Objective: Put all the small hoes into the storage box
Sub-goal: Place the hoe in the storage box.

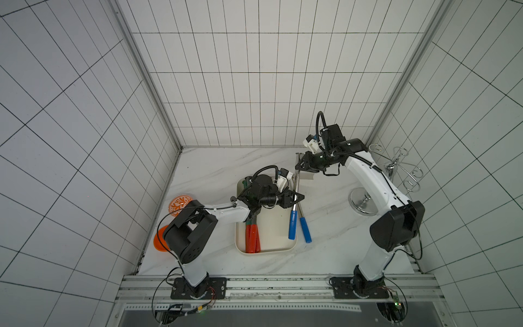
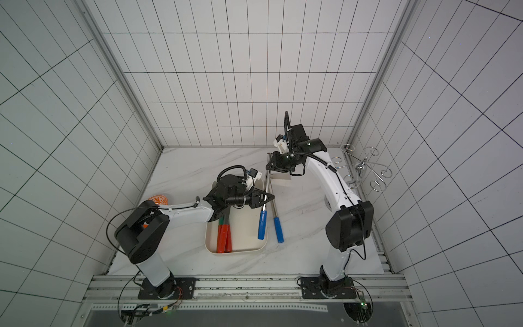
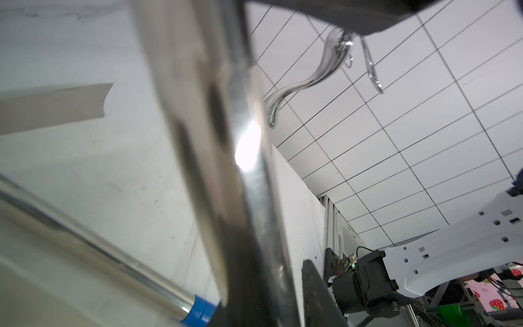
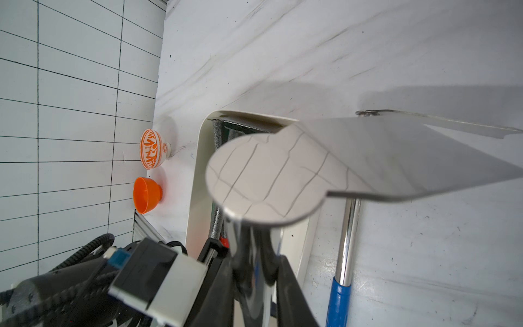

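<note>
A: Two grippers on one hoe (image 1: pixel 293 225): right gripper (image 1: pixel 299 167) clamped shut on the shaft by the blade, left gripper (image 1: pixel 299 197) pinching it mid-length, jaws narrowed right onto the metal
B: Where's it sitting?
A: Blue grip over the right rim of the box (image 1: pixel 266 250), blade end out past the far wall. Not in yet
B: So what's the play?
A: Swing it left, line it up with the long walls, lower both ends together. Clear the red tools (image 1: pixel 252 237) inside, and don't nudge the spare hoe (image 1: pixel 305 230) lying just beside on the table (image 1: pixel 334 254)
</note>
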Robot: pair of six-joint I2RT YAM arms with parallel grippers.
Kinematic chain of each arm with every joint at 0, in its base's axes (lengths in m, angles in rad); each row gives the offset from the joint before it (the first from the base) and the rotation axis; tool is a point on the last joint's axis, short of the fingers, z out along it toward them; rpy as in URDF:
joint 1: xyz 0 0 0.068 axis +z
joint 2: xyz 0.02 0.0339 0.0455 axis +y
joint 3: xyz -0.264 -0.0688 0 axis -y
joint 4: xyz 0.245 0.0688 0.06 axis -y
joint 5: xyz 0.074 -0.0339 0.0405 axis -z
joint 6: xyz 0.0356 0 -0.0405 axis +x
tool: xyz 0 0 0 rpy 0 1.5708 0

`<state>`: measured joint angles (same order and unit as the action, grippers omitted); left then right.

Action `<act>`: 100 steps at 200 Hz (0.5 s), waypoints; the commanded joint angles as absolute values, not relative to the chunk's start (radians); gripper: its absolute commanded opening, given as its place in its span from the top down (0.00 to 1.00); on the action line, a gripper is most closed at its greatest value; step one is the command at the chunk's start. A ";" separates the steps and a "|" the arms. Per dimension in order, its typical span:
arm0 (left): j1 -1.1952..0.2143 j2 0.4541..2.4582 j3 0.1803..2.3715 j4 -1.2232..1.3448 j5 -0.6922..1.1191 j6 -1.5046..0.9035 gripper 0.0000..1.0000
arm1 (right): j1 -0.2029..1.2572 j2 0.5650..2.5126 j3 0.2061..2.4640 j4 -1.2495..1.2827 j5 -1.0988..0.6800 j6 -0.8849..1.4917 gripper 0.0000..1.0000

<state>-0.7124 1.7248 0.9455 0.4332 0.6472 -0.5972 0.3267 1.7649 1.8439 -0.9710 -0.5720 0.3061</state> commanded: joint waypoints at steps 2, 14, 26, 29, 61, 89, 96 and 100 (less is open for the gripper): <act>-0.729 1.648 0.990 0.318 0.653 -0.523 0.86 | 0.317 1.718 1.816 -0.899 -0.590 0.331 0.96; -0.731 1.619 1.003 0.227 0.600 -0.478 0.94 | 0.317 1.716 1.811 -0.898 -0.573 0.345 0.91; -0.736 1.591 1.019 0.144 0.538 -0.438 1.00 | 0.320 1.707 1.803 -0.895 -0.545 0.365 0.82; -0.738 1.584 1.022 0.127 0.525 -0.431 1.00 | 0.321 1.704 1.800 -0.893 -0.538 0.372 0.80; -0.775 1.535 1.085 -0.058 0.335 -0.346 1.00 | 0.370 1.682 1.785 -0.880 -0.419 0.442 0.62; -0.821 1.511 1.131 -0.180 0.155 -0.302 1.00 | 0.437 1.683 1.813 -0.904 -0.285 0.509 0.48; -0.826 1.505 1.128 -0.184 0.127 -0.303 1.00 | 0.453 1.690 1.826 -0.918 -0.249 0.526 0.47; -0.831 1.500 1.129 -0.189 0.109 -0.303 1.00 | 0.461 1.695 1.832 -0.926 -0.233 0.537 0.47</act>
<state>-0.8082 1.5585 1.0813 -0.1291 0.2916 -0.3752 0.4057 1.7031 1.8286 -0.9001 -0.3893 0.4564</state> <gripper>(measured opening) 0.244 0.523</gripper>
